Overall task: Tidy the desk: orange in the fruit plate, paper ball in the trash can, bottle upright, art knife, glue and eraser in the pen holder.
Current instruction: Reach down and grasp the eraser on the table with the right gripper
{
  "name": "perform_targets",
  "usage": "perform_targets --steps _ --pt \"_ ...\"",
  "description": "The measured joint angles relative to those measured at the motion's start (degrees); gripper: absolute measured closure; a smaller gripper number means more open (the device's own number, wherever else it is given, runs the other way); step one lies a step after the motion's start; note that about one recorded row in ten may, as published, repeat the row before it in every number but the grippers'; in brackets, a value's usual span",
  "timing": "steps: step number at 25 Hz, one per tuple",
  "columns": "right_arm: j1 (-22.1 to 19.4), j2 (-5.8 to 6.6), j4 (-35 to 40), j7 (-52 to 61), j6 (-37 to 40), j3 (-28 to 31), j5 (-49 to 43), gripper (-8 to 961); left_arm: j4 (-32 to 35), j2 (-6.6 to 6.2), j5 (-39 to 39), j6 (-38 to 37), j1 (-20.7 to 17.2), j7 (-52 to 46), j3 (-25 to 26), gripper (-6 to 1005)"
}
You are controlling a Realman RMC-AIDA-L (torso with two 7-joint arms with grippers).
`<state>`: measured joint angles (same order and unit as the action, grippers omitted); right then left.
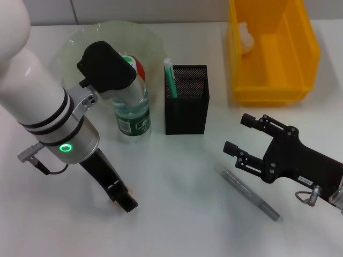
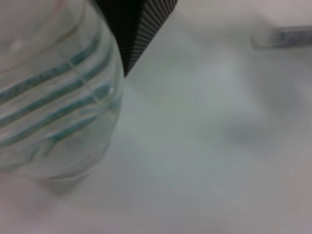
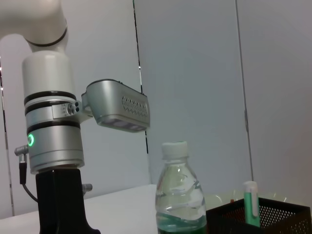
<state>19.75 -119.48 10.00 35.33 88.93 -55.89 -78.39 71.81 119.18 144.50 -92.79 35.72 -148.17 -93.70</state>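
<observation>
White desk fills the head view, with a pale wall behind in the right wrist view. At its middle the bottle (image 1: pixel 132 110) stands upright, capped, just beside the black mesh pen holder (image 1: pixel 186 101); that step looks done. A green-and-white stick, probably the glue (image 1: pixel 170 78), pokes from the holder's corner. Behind the bottle a bit of orange (image 1: pixel 139 65) shows on the clear fruit plate (image 1: pixel 72 45), mostly hidden by the left arm's camera housing, so that step seems done too. The yellow bin (image 1: pixel 273 51) at the far right holds a white crumpled lump, likely the paper ball (image 1: pixel 244 38).

What is left, by my reading, is the grey art knife (image 1: pixel 248 194), lying flat on the desk near the right gripper (image 1: pixel 236 136), whose jaws stand apart above the desk. The eraser is left too, likely the small beige thing on the desk under the left gripper's fingertips.

The left gripper (image 1: pixel 121 199) points down at the desk near the bottle; whether its fingers are apart I cannot tell.

The head view and the left wrist view show the bottle's base resting on the desk; only the right wrist view shows its cap.
</observation>
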Motion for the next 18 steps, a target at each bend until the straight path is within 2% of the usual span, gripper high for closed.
perform_targets --steps 17,18 --pt "0.6 -0.05 -0.1 0.4 -1.7 0.0 0.0 226 -1.0 0.00 1.3 1.3 -0.2 0.8 -1.6 243" --pt "0.6 -0.05 -0.1 0.4 -1.7 0.0 0.0 226 -1.0 0.00 1.3 1.3 -0.2 0.8 -1.6 267"
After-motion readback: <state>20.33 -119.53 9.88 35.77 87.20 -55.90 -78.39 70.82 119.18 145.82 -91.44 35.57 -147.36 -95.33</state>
